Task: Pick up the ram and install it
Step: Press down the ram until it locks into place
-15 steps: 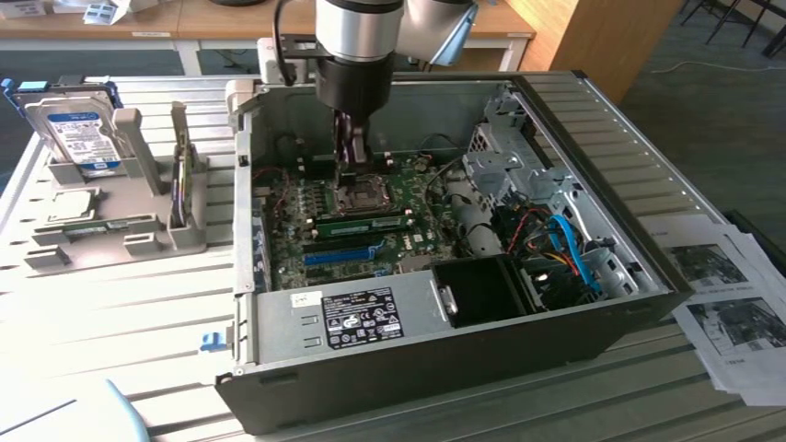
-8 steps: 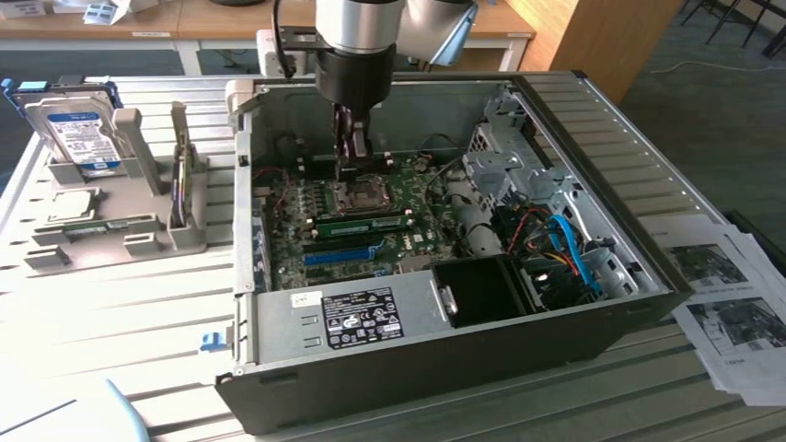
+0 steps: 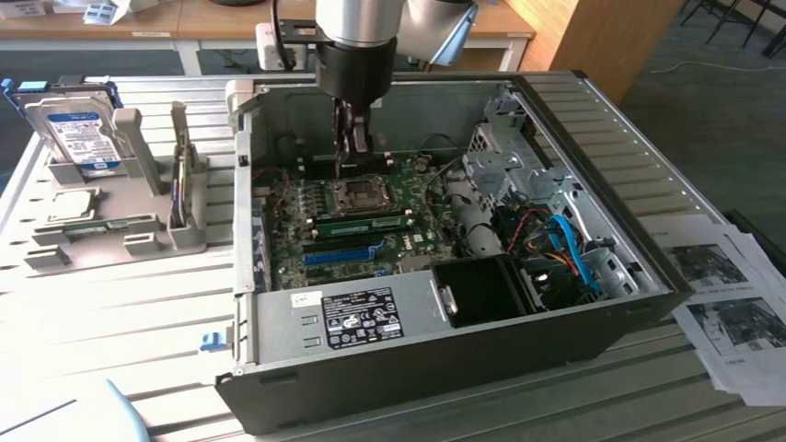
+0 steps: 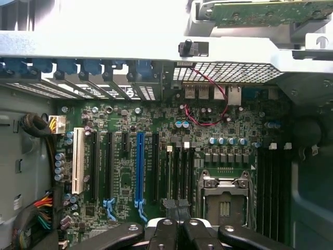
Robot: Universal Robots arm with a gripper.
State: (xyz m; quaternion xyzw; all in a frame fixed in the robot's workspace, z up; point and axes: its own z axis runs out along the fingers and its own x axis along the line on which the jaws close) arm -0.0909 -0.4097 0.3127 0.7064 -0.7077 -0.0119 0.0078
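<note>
My gripper (image 3: 352, 147) hangs inside the open computer case (image 3: 406, 368), shut with nothing between its fingers, above the far side of the motherboard (image 3: 289, 262). In the wrist view the shut gripper (image 4: 177, 207) hovers over the board beside the CPU socket (image 4: 223, 200). A thin green ram strip (image 3: 363, 224) lies along the black slots just in front of the CPU socket (image 3: 356, 193), apart from the gripper. Another green strip (image 3: 105, 226) rests in the grey holder outside the case.
A blue-labelled hard drive (image 3: 76, 133) stands in the grey holder at the exterior view's left. The long blue slot (image 4: 139, 166) runs down the board. Drive cage and cables (image 3: 553, 239) crowd the case's right side. Printed papers (image 3: 724, 295) lie at the exterior view's right.
</note>
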